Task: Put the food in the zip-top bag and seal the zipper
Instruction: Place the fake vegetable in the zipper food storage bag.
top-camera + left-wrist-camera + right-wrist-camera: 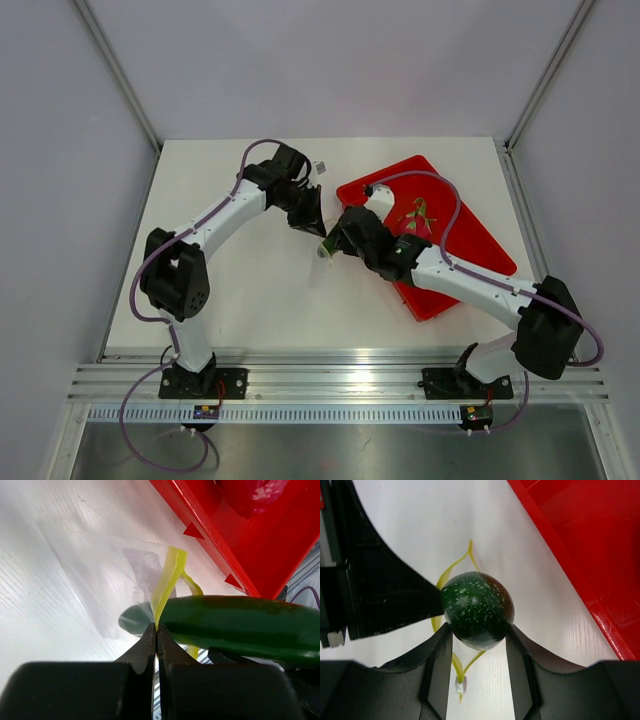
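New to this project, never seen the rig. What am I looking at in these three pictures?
Two robot arms bolted to a white table, filmed from above; the other two pictures come from cameras on each wrist. The left gripper pinches the zipper of the clear zip-top bag, holding its mouth open. The right gripper holds the food, a dark green cucumber-like vegetable, at that mouth. A red tray beside them holds a dragon fruit.

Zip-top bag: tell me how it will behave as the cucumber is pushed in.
Probably floppy: the zipper strip bends above the left hand pinching it. Likely light and shifty: the zip-top bag is thin clear film held at one edge.
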Controlling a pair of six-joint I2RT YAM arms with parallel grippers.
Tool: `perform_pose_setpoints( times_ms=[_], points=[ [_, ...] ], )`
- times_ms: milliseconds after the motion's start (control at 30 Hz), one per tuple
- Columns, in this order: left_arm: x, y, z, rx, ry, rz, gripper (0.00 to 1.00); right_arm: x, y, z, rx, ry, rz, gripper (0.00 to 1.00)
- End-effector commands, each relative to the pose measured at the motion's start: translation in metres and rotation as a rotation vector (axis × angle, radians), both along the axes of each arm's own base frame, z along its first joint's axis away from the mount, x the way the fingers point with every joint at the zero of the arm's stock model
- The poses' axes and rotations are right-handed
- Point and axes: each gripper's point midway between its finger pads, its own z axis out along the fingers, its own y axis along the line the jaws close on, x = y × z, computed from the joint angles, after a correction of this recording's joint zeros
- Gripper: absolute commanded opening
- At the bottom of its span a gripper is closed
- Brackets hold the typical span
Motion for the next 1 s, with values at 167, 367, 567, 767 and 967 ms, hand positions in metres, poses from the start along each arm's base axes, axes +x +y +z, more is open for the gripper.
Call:
perform_pose_setpoints(
  times_ms=[167,367,567,767,967],
  points=[
    [0.011,-0.013,0.018,-0.080,-0.062,-0.062,0.00,-0.017,0.030,0.021,-0.071,0.026,0.269,0.10],
    [0.010,-0.012,0.024,-0.091,-0.077,-0.060,0.00,-0.024,0.042,-0.011,-0.096,0.114,0.319,0.10],
    [0.010,-0.015,0.031,-0.121,-0.090,-0.059,0.00,-0.026,0.046,-0.025,-0.115,0.165,0.337,0.18],
    [0.008,-0.014,0.030,-0.117,-0.094,-0.068,0.00,-0.024,0.034,-0.017,-0.149,0.157,0.293,0.52],
    [-0.003,-0.010,0.020,-0.111,-0.081,-0.089,0.00,-0.022,0.021,0.023,-0.132,0.077,0.259,0.69]
  ],
)
